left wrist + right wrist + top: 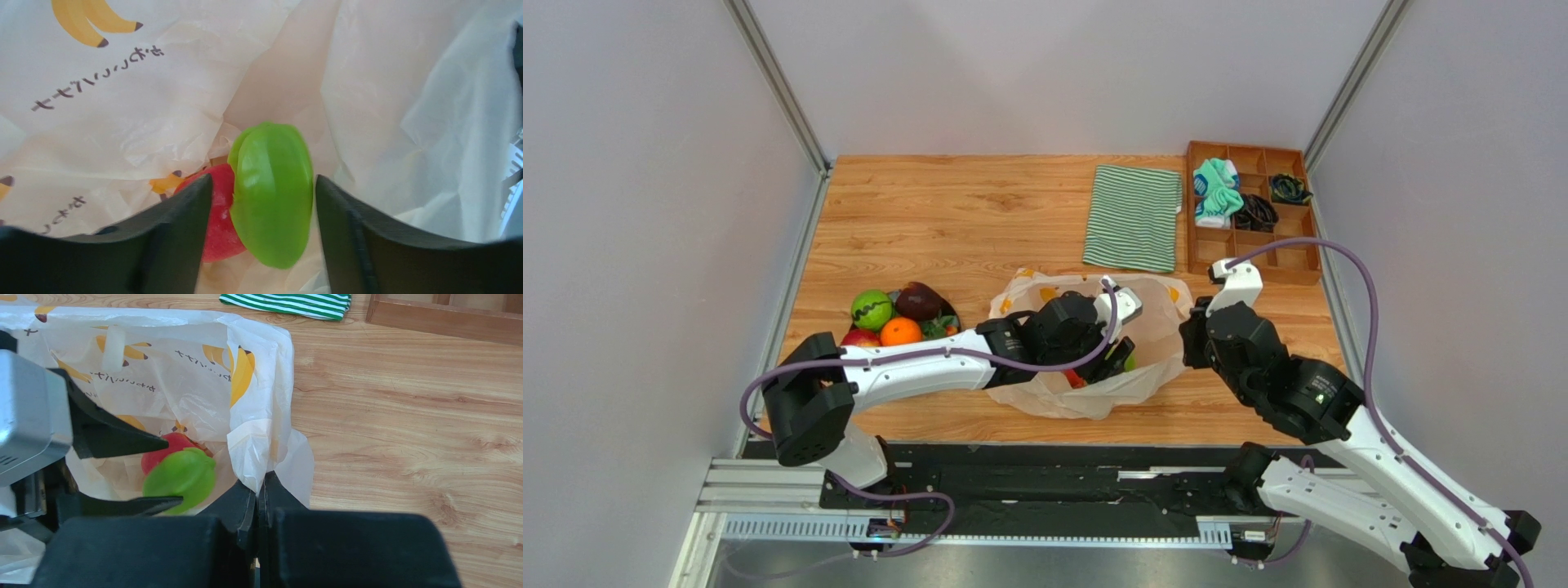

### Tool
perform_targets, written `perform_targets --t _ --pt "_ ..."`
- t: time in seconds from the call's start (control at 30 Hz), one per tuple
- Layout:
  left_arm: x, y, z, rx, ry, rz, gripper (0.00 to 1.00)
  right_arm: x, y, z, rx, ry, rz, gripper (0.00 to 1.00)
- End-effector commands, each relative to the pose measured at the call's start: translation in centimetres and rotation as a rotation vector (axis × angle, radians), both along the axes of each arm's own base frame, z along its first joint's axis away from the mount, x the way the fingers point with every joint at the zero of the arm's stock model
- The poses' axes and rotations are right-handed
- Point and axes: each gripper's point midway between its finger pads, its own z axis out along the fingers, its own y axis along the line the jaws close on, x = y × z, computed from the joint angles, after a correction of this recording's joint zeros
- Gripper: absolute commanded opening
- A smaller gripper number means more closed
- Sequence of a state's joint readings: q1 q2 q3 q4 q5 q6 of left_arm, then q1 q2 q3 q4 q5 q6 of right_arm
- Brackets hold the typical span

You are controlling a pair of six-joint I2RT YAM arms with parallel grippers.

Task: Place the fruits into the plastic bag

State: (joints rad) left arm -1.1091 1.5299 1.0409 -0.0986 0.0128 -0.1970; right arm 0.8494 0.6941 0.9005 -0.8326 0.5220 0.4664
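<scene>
Two arms work at the plastic bag [1155, 328], which lies crumpled on the wooden bench [952, 221] just below centre of the top view. Entry for the left end effector [263, 184]: it is reached into the bag mouth, fingers [172, 233] apart, with the elongated green fruit [272, 202] between them. In the left wrist view that fruit sits against the finger at frame right, or very nearly so. On the frame-left side a gap shows, and a red round fruit [218, 229] lies just behind it on the bag lining. No clamping seen, so the jaws are recorded as spread. Entry for the right end effector [258, 499]: fingers together, pinched on the bag's rim at lower centre of the right wrist view. The same view shows the elongated green fruit and the red round fruit inside the bag, left of centre, under the printed banana pictures. Fruits outside the bag sit in a tight cluster at centre left of the top view, just above the left arm and beside the bag's left edge: a green round fruit [871, 309], an orange [901, 331], a red apple [858, 339] and a dark maroon piece [919, 300]. A green-and-white striped cloth [1133, 217] lies folded flat above the bag. Beside it at upper right is a wooden compartment tray [1249, 150] whose contents are too small to identify.
</scene>
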Motion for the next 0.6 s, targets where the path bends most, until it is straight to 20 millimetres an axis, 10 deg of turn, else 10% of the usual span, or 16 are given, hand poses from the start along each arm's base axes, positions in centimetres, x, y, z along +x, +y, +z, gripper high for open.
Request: perform_targets --t 0.0,0.57 --pt "0.7 -1.8 2.1 -0.098 0.004 0.04 0.75 0.2 0.0 0.8 0.033 -0.028 -0.015 0.0" --pt "-0.2 -2.0 5.3 -0.212 -0.057 -0.044 0.89 0.3 -0.2 0.7 0.026 -0.026 -0.024 0.0"
